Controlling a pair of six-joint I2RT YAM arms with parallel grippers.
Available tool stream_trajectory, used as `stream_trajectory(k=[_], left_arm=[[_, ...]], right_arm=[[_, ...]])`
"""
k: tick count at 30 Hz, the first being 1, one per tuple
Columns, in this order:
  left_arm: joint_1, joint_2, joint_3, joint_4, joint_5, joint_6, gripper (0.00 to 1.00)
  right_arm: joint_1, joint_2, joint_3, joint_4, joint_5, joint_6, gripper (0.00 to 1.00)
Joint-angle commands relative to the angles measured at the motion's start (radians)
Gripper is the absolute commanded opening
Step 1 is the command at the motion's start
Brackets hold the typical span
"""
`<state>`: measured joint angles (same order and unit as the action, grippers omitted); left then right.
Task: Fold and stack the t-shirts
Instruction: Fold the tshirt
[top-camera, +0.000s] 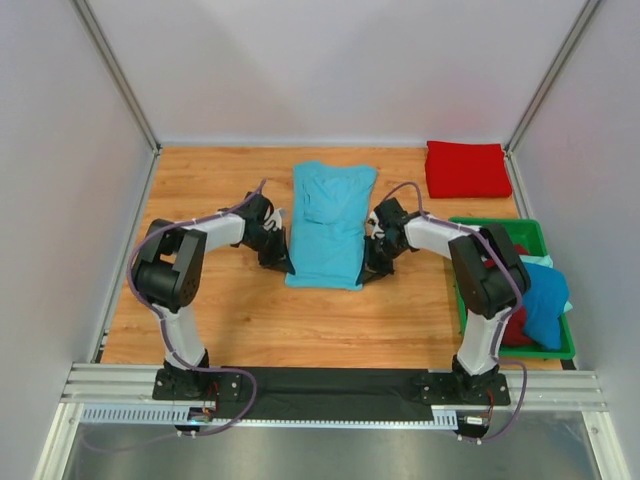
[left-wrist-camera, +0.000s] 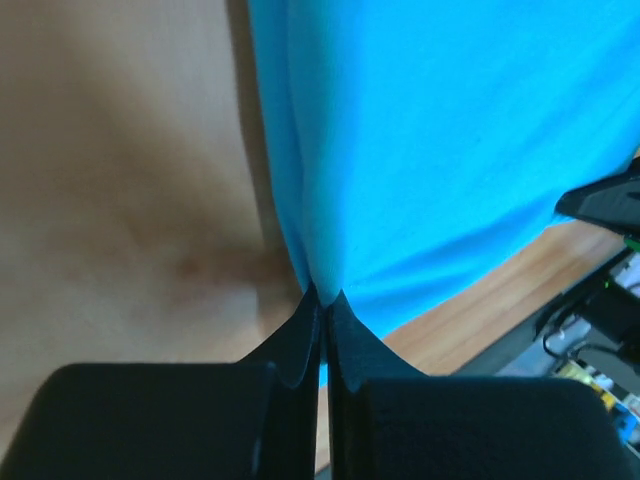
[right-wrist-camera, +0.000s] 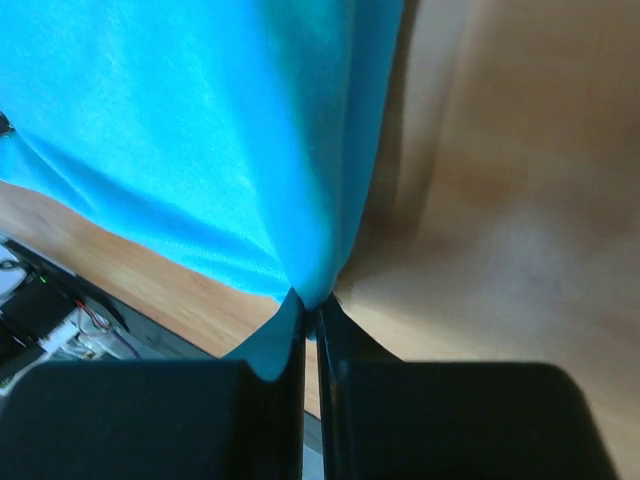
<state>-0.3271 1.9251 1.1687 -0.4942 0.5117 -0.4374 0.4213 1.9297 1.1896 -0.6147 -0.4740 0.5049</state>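
On the wooden table (top-camera: 200, 180), centre, the light turquoise t-shirt (top-camera: 330, 225) lies flat as a long folded strip. From above, both sets of fingertips are hard to make out under the dark wrists, and the wrist views crop away most of the cloth. The left gripper (left-wrist-camera: 322, 298) is closed, pinching the shirt's left edge close to its near corner. The right gripper (right-wrist-camera: 308, 300) is closed likewise on the right edge. A folded bright red t-shirt (top-camera: 468, 168) lies at the far right. In the green tray (top-camera: 497, 225), a deeper blue t-shirt (top-camera: 545, 300) and a dark red t-shirt (top-camera: 512, 333) are partly hidden by the right arm.
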Motion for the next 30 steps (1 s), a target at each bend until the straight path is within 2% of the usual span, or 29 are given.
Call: stream_trajectory(k=[1, 3, 4, 5, 6, 7, 9, 11, 12, 14, 15, 16, 18, 20, 24, 30], left_arm=[[-0.041, -0.096, -0.212, -0.009, -0.029, -0.081, 0.00], [-0.075, -0.202, -0.282, -0.006, -0.022, -0.110, 0.04], [-0.082, -0.240, -0.328, -0.012, -0.021, -0.125, 0.15], [-0.082, -0.311, -0.342, -0.024, -0.028, -0.130, 0.29], [-0.082, -0.345, -0.345, -0.059, -0.044, -0.127, 0.52], [-0.081, -0.372, -0.322, -0.079, -0.083, -0.120, 0.60], [-0.073, -0.419, -0.275, -0.101, -0.102, -0.068, 0.65], [-0.064, -0.400, -0.180, -0.110, -0.128, -0.026, 0.65], [-0.056, -0.381, -0.150, -0.103, -0.139, 0.004, 0.65], [-0.027, -0.297, -0.080, -0.072, -0.118, 0.028, 0.57], [-0.018, -0.263, -0.055, -0.058, -0.104, 0.055, 0.50], [-0.007, -0.206, -0.012, -0.055, -0.105, 0.068, 0.46], [-0.004, -0.167, 0.023, -0.057, -0.108, 0.084, 0.42], [-0.004, -0.131, 0.051, -0.053, -0.117, 0.104, 0.41], [-0.004, -0.086, 0.108, -0.106, -0.141, 0.131, 0.48], [-0.004, -0.049, 0.117, -0.132, -0.147, 0.126, 0.48]], right_arm=[[0.019, -0.132, -0.170, -0.002, 0.002, 0.004, 0.00], [0.019, -0.221, -0.238, -0.013, -0.002, 0.001, 0.05], [0.019, -0.244, -0.261, -0.020, -0.003, -0.005, 0.26], [0.017, -0.286, -0.289, -0.049, 0.001, -0.032, 0.38], [0.017, -0.302, -0.289, -0.072, 0.047, -0.049, 0.49], [0.016, -0.314, -0.279, -0.094, 0.078, -0.071, 0.60], [-0.001, -0.324, -0.225, -0.118, 0.151, -0.124, 0.67], [-0.018, -0.299, -0.171, -0.109, 0.170, -0.153, 0.67], [-0.027, -0.249, -0.088, -0.108, 0.185, -0.189, 0.66], [-0.027, -0.184, 0.002, -0.102, 0.192, -0.216, 0.58], [-0.027, -0.152, 0.090, -0.108, 0.169, -0.233, 0.54], [-0.027, -0.094, 0.132, -0.109, 0.155, -0.233, 0.46], [-0.021, -0.055, 0.194, -0.114, 0.124, -0.235, 0.41], [-0.010, -0.023, 0.251, -0.105, 0.120, -0.230, 0.41], [0.002, 0.032, 0.317, -0.134, 0.097, -0.233, 0.46], [0.014, 0.060, 0.312, -0.137, 0.091, -0.236, 0.46]])
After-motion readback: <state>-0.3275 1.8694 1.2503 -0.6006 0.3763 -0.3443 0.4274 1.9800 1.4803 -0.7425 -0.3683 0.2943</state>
